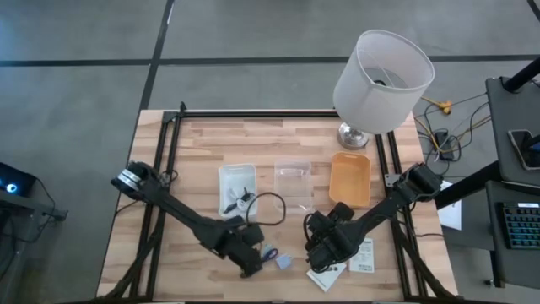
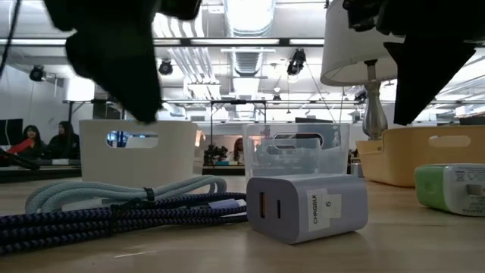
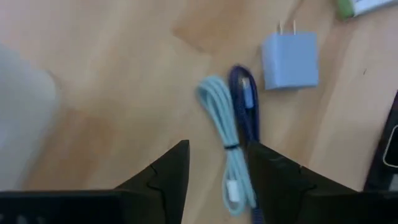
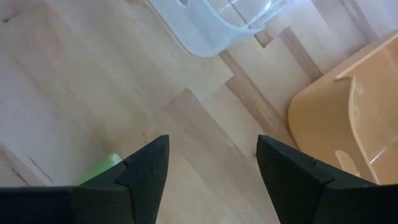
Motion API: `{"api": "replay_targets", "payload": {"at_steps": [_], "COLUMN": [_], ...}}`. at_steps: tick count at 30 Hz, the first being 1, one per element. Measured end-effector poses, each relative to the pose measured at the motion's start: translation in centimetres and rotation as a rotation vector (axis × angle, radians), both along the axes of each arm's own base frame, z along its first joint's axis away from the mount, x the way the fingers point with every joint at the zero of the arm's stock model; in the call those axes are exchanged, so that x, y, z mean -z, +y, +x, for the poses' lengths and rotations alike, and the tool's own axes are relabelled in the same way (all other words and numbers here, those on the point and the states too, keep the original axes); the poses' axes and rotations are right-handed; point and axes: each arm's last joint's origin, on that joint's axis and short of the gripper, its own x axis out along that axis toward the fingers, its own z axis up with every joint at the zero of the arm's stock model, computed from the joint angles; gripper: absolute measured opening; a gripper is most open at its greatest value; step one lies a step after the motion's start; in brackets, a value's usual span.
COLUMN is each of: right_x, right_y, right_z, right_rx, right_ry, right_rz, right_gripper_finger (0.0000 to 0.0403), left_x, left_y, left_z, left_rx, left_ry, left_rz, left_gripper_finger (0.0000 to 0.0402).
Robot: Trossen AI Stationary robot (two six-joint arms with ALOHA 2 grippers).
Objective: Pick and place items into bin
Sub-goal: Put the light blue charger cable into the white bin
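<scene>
My left gripper (image 1: pixel 251 257) hangs over the near part of the wooden table (image 1: pixel 202 152), and its fingers (image 3: pixel 168 177) are released, with nothing between them. In my left wrist view, the pale blue cable (image 3: pixel 225 140) lies on the wood just ahead of the gap between my fingers, bound by its own black tie, beside the dark blue braided cable (image 3: pixel 245 109), which touches it on one side. Beyond the cable ends sits the lavender-blue charger block (image 3: pixel 290 59), with its two prongs pointing away from my fingers. The low view shows this same block (image 2: pixel 307 206) standing on the table, and the cables (image 2: pixel 114 208) are lying just beside it.

Farther from my left fingers, on the far side of them, stands the white bin (image 1: pixel 237 187) with some small things already inside; I cannot tell what they are. Next to it is the clear bin (image 1: pixel 293 181), and then the orange bin (image 1: pixel 349 179). The lamp (image 1: pixel 381 80) stands behind the orange bin.

My right gripper (image 1: pixel 323 245) is near the left one, also above the front of the table. Its fingers (image 4: pixel 146 171) are released too and they hold nothing. A small green piece (image 4: pixel 102 167) shows just beside one finger, on the wood. Under and beside this gripper lie flat white packets (image 1: pixel 361 257) with black print. Ahead of my right fingers I see the corner of the clear bin (image 4: pixel 217 25) and the orange bin (image 4: pixel 348 124), well apart from them.
</scene>
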Motion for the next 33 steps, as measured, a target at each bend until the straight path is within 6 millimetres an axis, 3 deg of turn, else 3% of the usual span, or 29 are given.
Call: {"api": "replay_targets", "payload": {"at_steps": [11,19,26,29,33], "right_x": [0.0,0.0,0.0,0.0,0.1], "right_y": [0.6,0.7,0.7,0.7,0.7], "right_z": [-0.5,-0.6,-0.6,-0.6,-0.6], "right_rx": [0.003,0.007,0.002,0.002,-0.001], "right_ry": [0.011,0.016,0.026,0.026,0.027], "right_rz": [0.016,0.022,0.032,0.032,0.031], "right_gripper_finger": [0.0228,0.0228,0.0228,0.0228,0.0228], "left_x": [1.6,4.5,4.9,5.1,5.4], "left_y": [-1.0,-0.8,-0.8,-0.8,-0.7], "left_z": [1.8,2.3,2.4,2.4,2.3], "left_rx": [-0.048,-0.061,-0.036,-0.014,-0.008], "left_ry": [0.026,0.107,0.113,0.117,0.123], "left_rz": [-0.120,-0.096,-0.079,-0.066,-0.057], "left_gripper_finger": [0.0185,0.0186,0.0186,0.0171,0.0122]}}
